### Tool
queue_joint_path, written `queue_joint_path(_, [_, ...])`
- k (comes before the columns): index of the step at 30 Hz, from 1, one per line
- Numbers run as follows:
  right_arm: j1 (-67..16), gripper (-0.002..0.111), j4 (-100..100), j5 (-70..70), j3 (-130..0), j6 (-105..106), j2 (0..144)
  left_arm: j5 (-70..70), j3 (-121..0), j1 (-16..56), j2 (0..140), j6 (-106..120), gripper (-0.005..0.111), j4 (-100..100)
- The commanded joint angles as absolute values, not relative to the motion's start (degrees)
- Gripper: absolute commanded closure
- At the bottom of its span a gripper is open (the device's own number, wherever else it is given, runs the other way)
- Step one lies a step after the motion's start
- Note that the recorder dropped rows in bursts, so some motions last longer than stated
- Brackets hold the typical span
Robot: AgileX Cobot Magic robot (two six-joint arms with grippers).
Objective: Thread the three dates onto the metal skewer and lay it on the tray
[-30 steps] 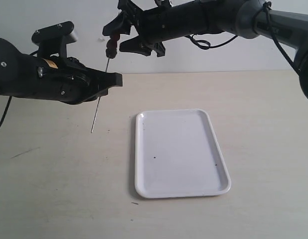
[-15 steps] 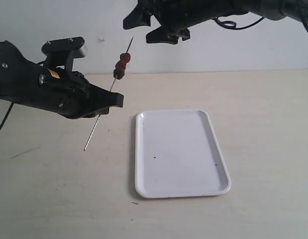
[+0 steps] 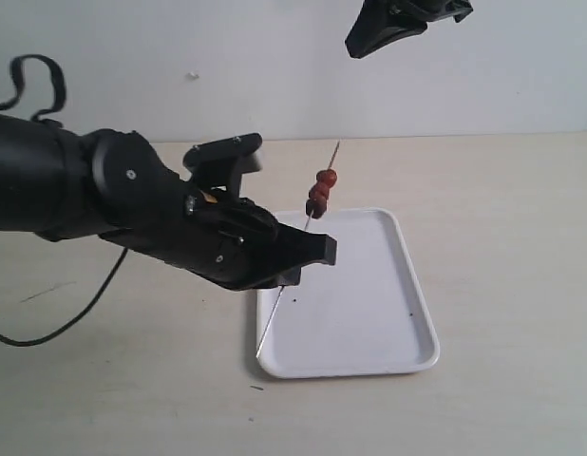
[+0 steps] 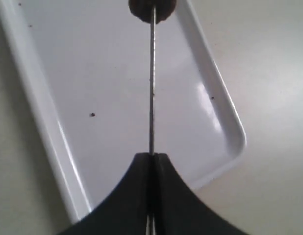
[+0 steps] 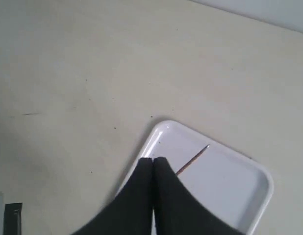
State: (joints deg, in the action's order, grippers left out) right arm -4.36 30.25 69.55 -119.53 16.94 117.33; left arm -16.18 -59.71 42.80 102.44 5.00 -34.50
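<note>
Now the left gripper's (image 3: 317,249) jaws are pinched tight on the metal skewer (image 3: 268,328), which slants over the tray (image 3: 360,294) with its low tip near the tray's near-left rim. The three dates (image 3: 321,192) sit bunched on the raised end, so the threading looks finished and the laying-down is in hand. The right gripper (image 3: 365,38) hangs high, clenched on nothing. Next, I'd say, level the rod, lower it onto the tray, then let go.
</note>
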Motion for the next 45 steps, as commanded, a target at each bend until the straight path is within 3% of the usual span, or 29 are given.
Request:
queue_joint_path(1, [-3.99,0.108,26.23,68.54,-114.25,15.78,112.12,-14.99,-63.78,43.34,107.94,5.13,0.107,-38.18])
queue_joint_path(26, [-3.99,0.108,23.94,21.18,-54.15,16.50,72.88,-14.72,-70.81,43.34,119.08,5.35,0.107,-46.94])
queue_joint_path(45, [-3.99,0.108,25.95,17.26,-48.96,16.50,62.07,-17.71,-70.81,43.34,121.88,5.53,0.107,-46.94])
